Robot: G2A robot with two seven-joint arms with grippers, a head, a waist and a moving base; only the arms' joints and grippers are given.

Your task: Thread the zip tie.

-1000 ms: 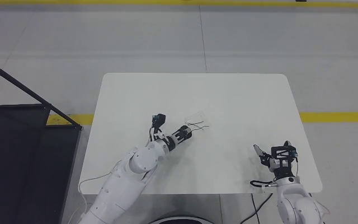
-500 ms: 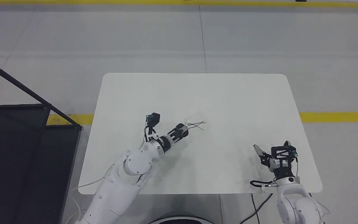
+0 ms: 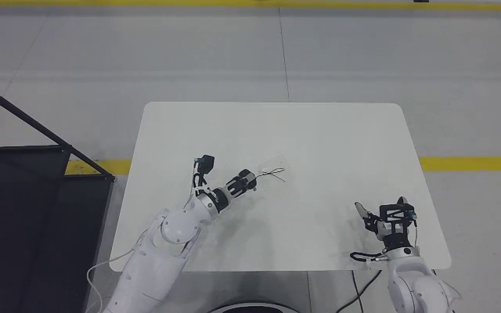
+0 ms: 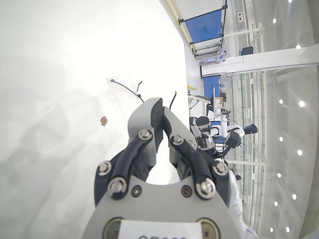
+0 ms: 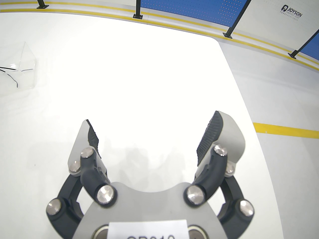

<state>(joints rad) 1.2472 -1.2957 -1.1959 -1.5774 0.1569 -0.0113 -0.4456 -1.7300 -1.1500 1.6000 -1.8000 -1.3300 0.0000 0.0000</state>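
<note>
I logged the left tool (image 4: 162,109) pinched on 1 end of the black zip tie (image 4: 173,98), beside the clear sheet (image 5: 25,58) mid-worktop (image 3: 337,141). Fingers spread apart, the right tool (image 5: 154,130) hung over a near corner.

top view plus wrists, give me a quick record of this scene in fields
table: white
zip tie: thin, black, held up over mid-table by the left gripper
left gripper: shut, tips pinching the zip tie
right gripper: open, empty, over the table's near right corner
</note>
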